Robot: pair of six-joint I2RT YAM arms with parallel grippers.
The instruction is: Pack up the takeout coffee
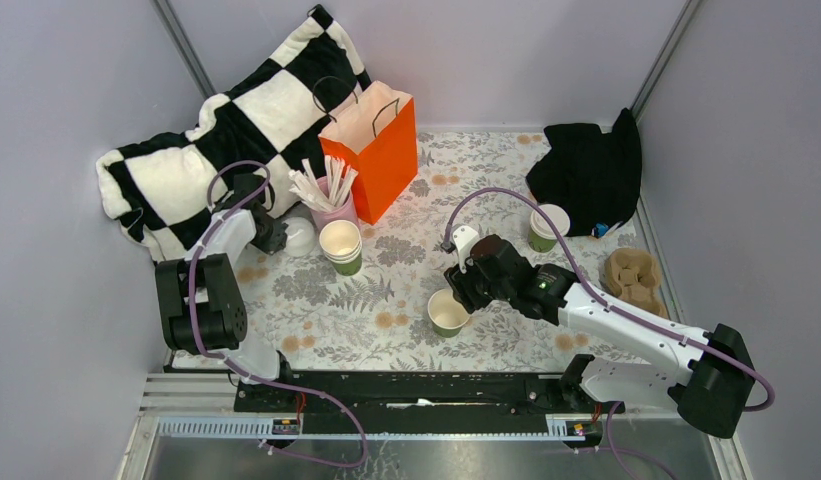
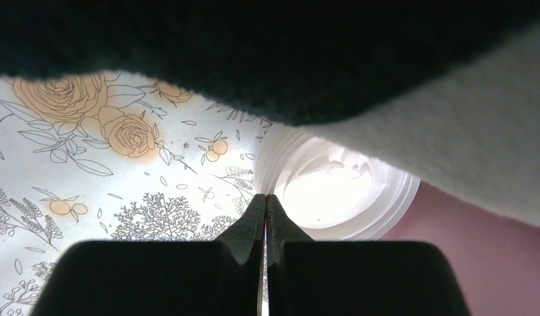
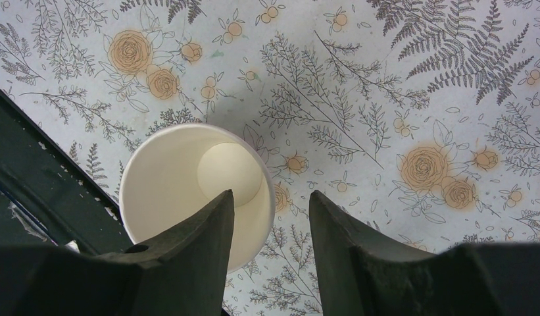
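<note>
One takeout coffee (image 1: 549, 226), a green cup with a white lid, stands at the back right by the black cloth. A lidless green cup (image 1: 447, 312) with a beige inside (image 3: 188, 184) stands front centre. My right gripper (image 1: 458, 296) (image 3: 271, 193) hangs open over it, one finger above the cup's inside and the other outside its rim. My left gripper (image 1: 278, 238) (image 2: 265, 196) is shut, its tips against the rim of a stack of white lids (image 1: 300, 236) (image 2: 339, 191). Whether a lid rim is pinched does not show.
A stack of lidless cups (image 1: 341, 246), a pink cup of white sticks (image 1: 331, 198) and an orange paper bag (image 1: 378, 150) stand at the back centre-left. A checkered pillow (image 1: 236, 130) overhangs the left gripper. A cardboard cup carrier (image 1: 634, 278) lies at the right edge, near the black cloth (image 1: 591, 170).
</note>
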